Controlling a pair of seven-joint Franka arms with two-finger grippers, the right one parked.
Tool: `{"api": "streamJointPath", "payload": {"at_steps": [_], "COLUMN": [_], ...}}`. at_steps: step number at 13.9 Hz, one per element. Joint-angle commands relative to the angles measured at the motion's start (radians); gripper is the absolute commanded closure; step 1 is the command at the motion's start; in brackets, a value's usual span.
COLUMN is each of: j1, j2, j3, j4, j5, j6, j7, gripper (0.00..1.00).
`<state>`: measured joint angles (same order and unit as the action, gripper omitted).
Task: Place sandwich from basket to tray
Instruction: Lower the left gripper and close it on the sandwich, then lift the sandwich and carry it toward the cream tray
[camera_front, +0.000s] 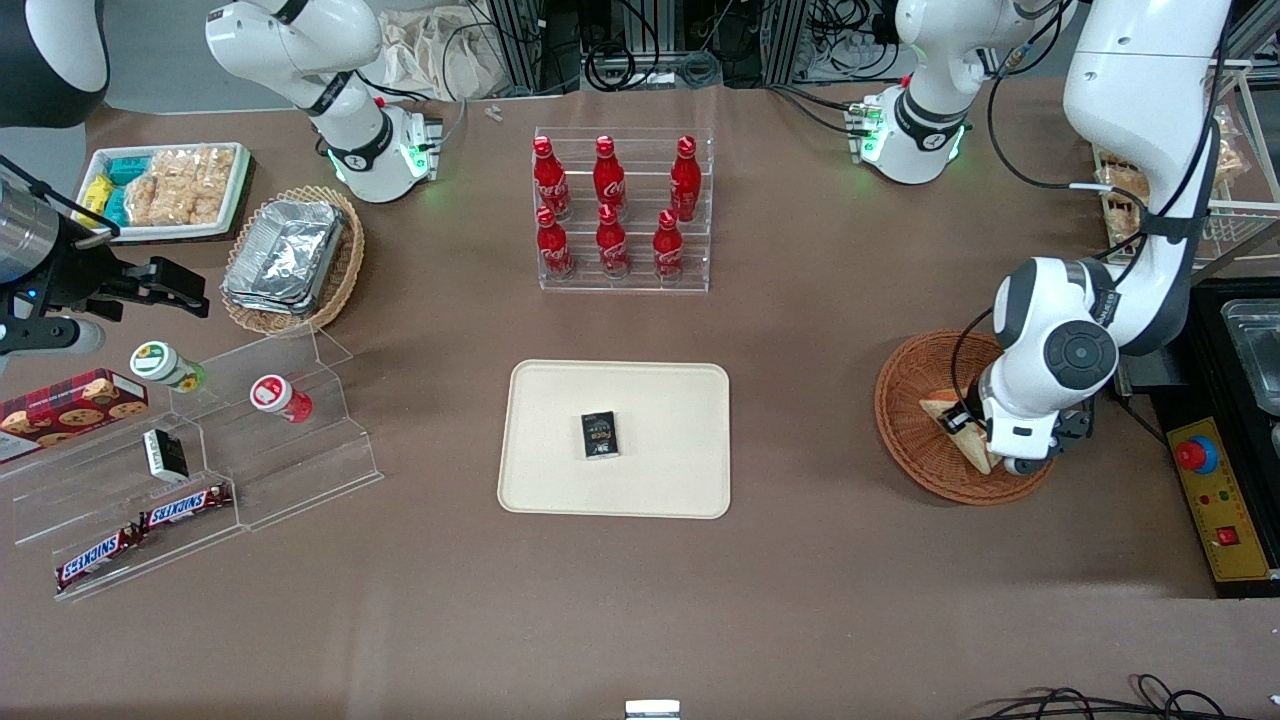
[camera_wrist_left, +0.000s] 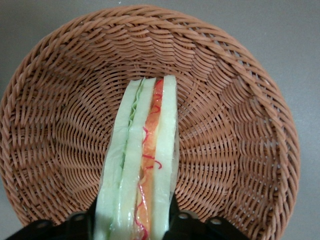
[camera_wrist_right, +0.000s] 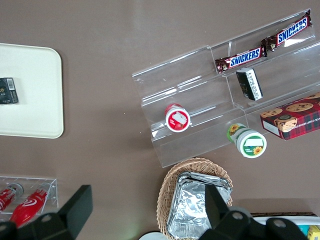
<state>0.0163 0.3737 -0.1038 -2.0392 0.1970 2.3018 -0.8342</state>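
The sandwich (camera_wrist_left: 142, 160), a pale bread wedge with red and green filling on its edge, stands edge-up in the reddish-brown wicker basket (camera_wrist_left: 235, 150). My left gripper (camera_wrist_left: 134, 220) is shut on the sandwich, one black finger pressed on each bread face. In the front view the gripper (camera_front: 985, 440) is low over the basket (camera_front: 905, 405) at the working arm's end of the table, and part of the sandwich (camera_front: 950, 412) shows beside the wrist. The cream-beige tray (camera_front: 660, 400) lies mid-table, with a small dark packet (camera_front: 600, 436) on it.
A clear rack of red bottles (camera_front: 620, 205) stands farther from the front camera than the tray. Toward the parked arm's end are a tan basket of foil containers (camera_front: 290, 258), a white snack tray (camera_front: 165, 190) and acrylic steps with snacks (camera_front: 190, 480). A control box (camera_front: 1215, 500) lies beside the basket.
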Motion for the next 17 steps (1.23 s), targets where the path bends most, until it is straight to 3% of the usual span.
{"api": "streamJointPath", "payload": {"at_steps": [1,4,8,10,12,17], "j1": [-0.001,-0.001,0.001,0.004,0.004,-0.004], "j2": [0.021,0.01,0.017,0.016,0.028,0.099], "j3": [-0.011,-0.019,-0.031,-0.091,-0.147,-0.353], "j4": [0.03,0.072,0.327,0.449,0.565,0.681], "j5": [0.03,0.027,0.01,0.001,-0.056,-0.076], "j6": [0.011,-0.018,-0.331,-0.471,-0.557,-0.588], "j7": [-0.078,-0.089,-0.075,-0.074,-0.075,-0.092], "gripper": [1.0,1.0,1.0,1.0,1.0,1.0]}}
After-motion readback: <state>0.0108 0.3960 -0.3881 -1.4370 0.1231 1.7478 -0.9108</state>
